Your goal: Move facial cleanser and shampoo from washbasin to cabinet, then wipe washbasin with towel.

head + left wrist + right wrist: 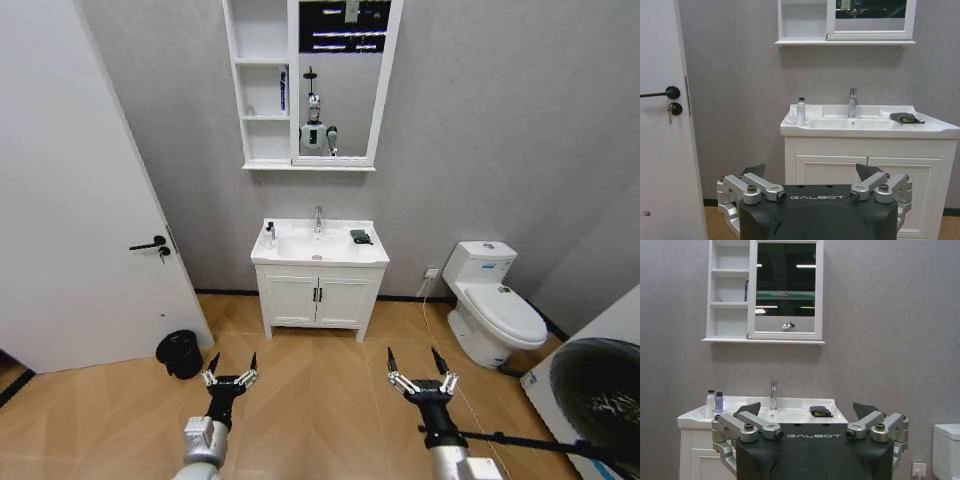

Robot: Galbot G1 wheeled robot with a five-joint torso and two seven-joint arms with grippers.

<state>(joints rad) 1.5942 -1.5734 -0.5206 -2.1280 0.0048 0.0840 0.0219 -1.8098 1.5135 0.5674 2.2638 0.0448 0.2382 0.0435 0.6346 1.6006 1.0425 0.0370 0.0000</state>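
1. The washbasin point(318, 247) is seen in the head view against the grey wall, set on a low white vanity point(318, 298) with two doors and black handles.
2. Two small bottles point(714, 404) are stood side by side at the basin's rear corner on the robot's left, one white with a dark cap and one purple; which is the cleanser and which the shampoo cannot be told.
3. The towel point(361, 237), dark and bunched, is laid on the basin's flat rim on the robot's right, beside the bowl and apart from the chrome tap point(318, 218).
4. The cabinet point(310, 85) is mounted on the wall above the basin, with narrow shelves on its left part and a framed mirror point(340, 78) on its right; a blue item point(283, 90) is stood upright in the middle shelf compartment.
5. The left gripper point(231, 364) is held high over the wooden floor, well short of the vanity, with its fingers spread apart and nothing between them.
6. The right gripper point(417, 359) is held likewise over the floor on the other side, its fingers parted wide and empty.
7. A white door point(70, 200) is seen at the left, a black bin point(180, 354) at its foot, and a white toilet point(492, 300) at the right.
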